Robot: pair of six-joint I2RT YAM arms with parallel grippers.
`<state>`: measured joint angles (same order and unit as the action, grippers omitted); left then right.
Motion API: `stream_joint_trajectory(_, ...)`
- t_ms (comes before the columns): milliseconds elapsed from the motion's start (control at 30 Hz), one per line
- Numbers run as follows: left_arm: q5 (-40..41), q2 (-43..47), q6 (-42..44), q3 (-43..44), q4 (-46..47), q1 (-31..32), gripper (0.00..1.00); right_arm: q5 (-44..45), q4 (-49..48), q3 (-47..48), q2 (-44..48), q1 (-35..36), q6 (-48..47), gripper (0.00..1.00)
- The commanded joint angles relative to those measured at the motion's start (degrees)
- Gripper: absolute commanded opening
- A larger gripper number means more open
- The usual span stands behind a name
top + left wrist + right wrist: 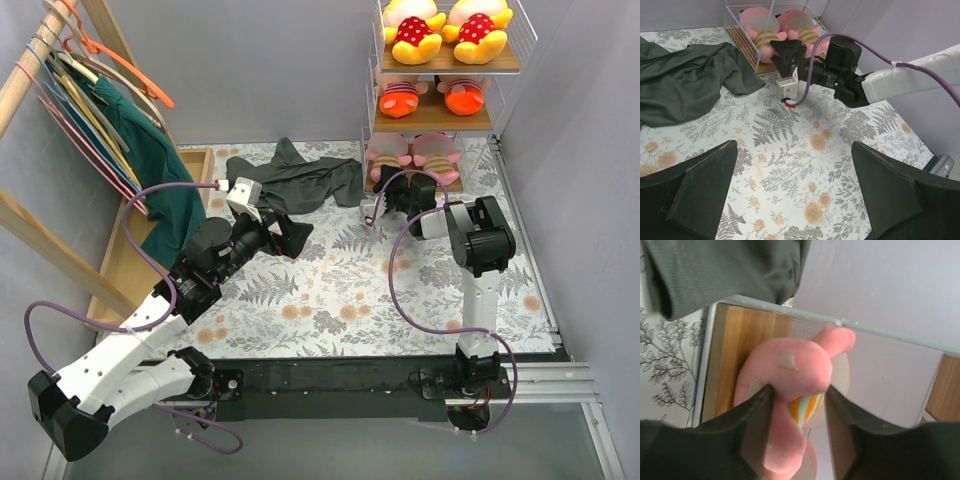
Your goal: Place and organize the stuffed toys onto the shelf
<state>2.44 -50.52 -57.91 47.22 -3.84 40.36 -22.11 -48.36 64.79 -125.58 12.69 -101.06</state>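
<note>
The shelf [450, 120] stands at the back right. Two yellow dolls [415, 30] in red polka-dot dresses lie on its top board and two dolls in striped shirts [400, 98] on the middle board. Two pink dolls [437, 152] lie on the bottom board, also in the left wrist view [757, 25]. My right gripper [395, 190] reaches into the bottom tier. In the right wrist view it [797, 392] is opening around the left pink doll [795, 370], which rests on the board [745, 335]. My left gripper [794, 150] is open and empty above the floral cloth.
A dark grey garment [300, 180] lies on the cloth left of the shelf, just beyond my left gripper [280, 235]. A slanted clothes rail with hangers [60, 110] and a long wooden tray [130, 250] line the left side. Walls close off the back and right.
</note>
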Motion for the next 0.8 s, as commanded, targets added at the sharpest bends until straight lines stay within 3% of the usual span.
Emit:
stream_joint_trajectory(0,0.99,0.77,-0.10,-0.38,0.76,0.16,0.98,-0.48,-7.98,-1.59,4.19,-0.47,3.76,0.65)
stream_joint_trajectory(67,1.08,1.04,-0.10,-0.46,0.85,0.16,0.98,0.31,-9.20,-3.79,6.39,-0.38,6.38,0.74)
stream_joint_trajectory(233,1.25,1.04,0.16,-0.64,0.93,0.16,0.98,1.62,-8.85,-7.30,11.75,0.23,10.09,0.78)
stream_joint_trajectory(367,1.25,0.69,0.25,-0.73,0.94,0.16,0.98,5.66,-12.11,-16.42,17.81,2.60,15.61,0.79)
stream_joint_trajectory(533,2.39,0.95,0.69,-0.38,0.41,0.16,0.98,15.58,-7.64,-26.37,31.14,11.19,34.93,0.80)
stream_joint_trajectory(567,2.40,1.13,0.78,-0.46,0.50,0.16,0.98,16.30,-1.80,-27.43,33.36,12.87,36.79,0.79)
stream_joint_trajectory(700,1.35,1.48,1.13,-0.46,0.58,0.16,0.98,21.04,6.33,-33.67,44.78,21.84,49.69,0.79)
stream_joint_trajectory(767,0.82,1.30,1.31,-0.29,0.50,0.16,0.98,25.09,13.24,-33.60,52.08,24.92,62.41,0.79)
